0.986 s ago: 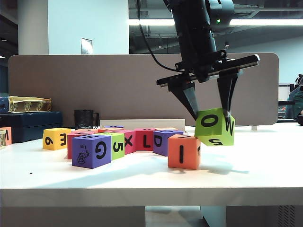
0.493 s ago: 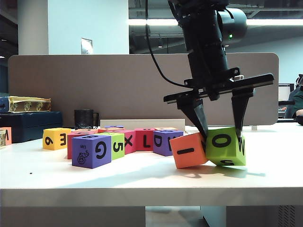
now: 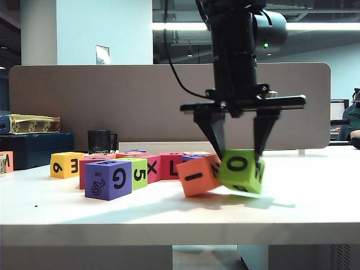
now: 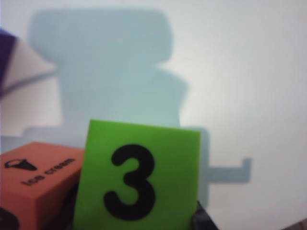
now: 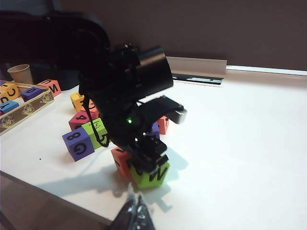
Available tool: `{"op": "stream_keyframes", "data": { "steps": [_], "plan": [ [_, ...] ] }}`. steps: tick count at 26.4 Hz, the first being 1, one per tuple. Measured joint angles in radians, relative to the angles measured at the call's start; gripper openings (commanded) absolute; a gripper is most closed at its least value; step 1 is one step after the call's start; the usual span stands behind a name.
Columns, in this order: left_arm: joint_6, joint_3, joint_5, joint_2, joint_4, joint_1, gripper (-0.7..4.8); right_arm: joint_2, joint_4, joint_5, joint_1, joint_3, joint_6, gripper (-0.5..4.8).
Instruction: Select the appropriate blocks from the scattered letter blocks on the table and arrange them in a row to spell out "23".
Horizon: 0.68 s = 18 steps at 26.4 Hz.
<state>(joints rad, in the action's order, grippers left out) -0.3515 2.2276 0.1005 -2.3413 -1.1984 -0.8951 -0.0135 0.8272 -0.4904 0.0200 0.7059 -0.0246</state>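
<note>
The left gripper (image 3: 239,154) hangs from a black arm just right of centre over the white table (image 3: 315,197). Its two dark fingers point down and are clamped on the sides of a lime green block (image 3: 241,170). That block sits slightly tilted, low at the table surface, with an "O" facing the viewer and a "3" on top in the left wrist view (image 4: 136,177).

Pressed against its left side is the orange block (image 3: 197,175), tipped up on one edge with its "I" lying sideways. Likely the green block is being pushed against it to close the row.

The remaining scattered blocks (image 3: 115,179) cluster farther left, apart from this pair.

The right gripper (image 5: 135,211) hovers well above the near table edge, away from all blocks; only its dark tip shows, apparently closed and empty.
</note>
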Motion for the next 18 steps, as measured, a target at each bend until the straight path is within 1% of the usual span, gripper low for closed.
{"op": "stream_keyframes", "data": {
  "steps": [3,6,11,14,18],
  "plan": [
    [0.007,0.0,0.048,0.029,-0.002,0.0,2.36,0.0,0.0,0.0,0.0,0.0,0.0,-0.01],
    [0.02,0.001,0.064,0.059,-0.002,0.001,2.36,0.0,0.0,0.0,0.0,0.0,0.0,-0.01],
    [0.041,0.002,0.134,0.072,-0.036,0.026,2.36,0.0,0.0,0.0,0.0,0.0,0.0,-0.01],
    [0.047,0.002,0.146,0.076,-0.073,0.035,2.36,0.0,0.002,0.0,0.0,0.0,0.0,-0.01],
    [0.048,0.002,0.155,0.077,-0.082,0.05,2.36,0.0,0.011,0.0,0.0,0.0,0.0,-0.01]
  ]
}}
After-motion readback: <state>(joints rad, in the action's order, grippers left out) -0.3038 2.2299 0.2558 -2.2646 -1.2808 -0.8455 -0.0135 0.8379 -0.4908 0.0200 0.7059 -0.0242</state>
